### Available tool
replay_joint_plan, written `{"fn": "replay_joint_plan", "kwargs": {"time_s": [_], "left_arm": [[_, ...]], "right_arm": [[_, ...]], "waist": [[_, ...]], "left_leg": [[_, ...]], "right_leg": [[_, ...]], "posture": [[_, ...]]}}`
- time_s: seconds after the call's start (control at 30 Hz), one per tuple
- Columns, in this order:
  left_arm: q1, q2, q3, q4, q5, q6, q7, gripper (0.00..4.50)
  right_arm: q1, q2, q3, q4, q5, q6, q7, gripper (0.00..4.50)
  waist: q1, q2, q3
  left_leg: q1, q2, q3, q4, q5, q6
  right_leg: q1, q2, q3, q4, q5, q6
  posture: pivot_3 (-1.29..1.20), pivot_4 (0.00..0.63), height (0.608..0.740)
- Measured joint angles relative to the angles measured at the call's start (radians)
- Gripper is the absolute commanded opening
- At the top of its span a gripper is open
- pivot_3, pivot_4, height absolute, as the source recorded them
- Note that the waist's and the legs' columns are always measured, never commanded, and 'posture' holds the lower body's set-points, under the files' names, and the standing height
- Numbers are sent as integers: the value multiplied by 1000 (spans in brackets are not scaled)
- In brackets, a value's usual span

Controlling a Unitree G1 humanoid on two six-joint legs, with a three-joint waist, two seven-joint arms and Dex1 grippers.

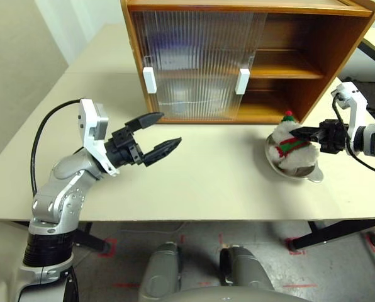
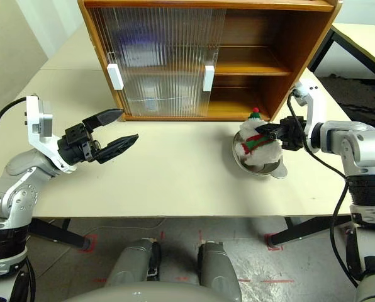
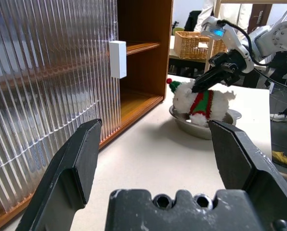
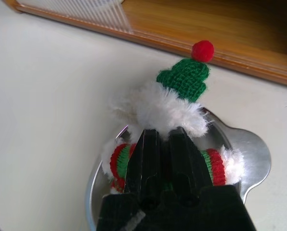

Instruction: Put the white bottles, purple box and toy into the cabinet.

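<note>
The toy [image 1: 291, 146], a fluffy white snowman with a green hat and striped scarf, lies in a shallow metal bowl [image 1: 313, 176] on the right of the table. My right gripper [image 1: 297, 133] is shut on the toy's body, fingers pressed together into the fluff [image 4: 167, 106]. My left gripper [image 1: 167, 129] hangs open above the left half of the table, nothing between its fingers, pointing toward the cabinet [image 1: 313, 56]. The cabinet's ribbed doors [image 1: 194, 63] cover its left part; its right part stands open. The white bottles and purple box are hidden; only blurred shapes show behind the doors.
The cabinet stands at the table's far edge, with two bare shelves [image 1: 282, 69] on its open right side. White handles [image 1: 150, 80] sit on the doors. A wicker basket [image 3: 190, 44] rests on another table beyond. The table's front edge [image 1: 175, 217] is near me.
</note>
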Motion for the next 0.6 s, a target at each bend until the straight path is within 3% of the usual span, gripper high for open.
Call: {"fn": "replay_joint_plan", "kwargs": {"time_s": [0.3, 0.6], "left_arm": [[-2, 0, -1, 3, 0, 0, -1, 4500], [-7, -2, -5, 4, 0, 0, 8, 4500]], "right_arm": [[-174, -3, -109, 4, 100, 34, -1, 1], [-384, 107, -135, 267, 25, -264, -128, 1]], "waist": [[-2, 0, 0], [-2, 0, 0]], "left_leg": [[0, 0, 0, 0, 0, 0], [0, 0, 0, 0, 0, 0]], "right_leg": [[0, 0, 0, 0, 0, 0], [0, 0, 0, 0, 1, -1]], "posture": [[148, 27, 740], [165, 25, 740]]}}
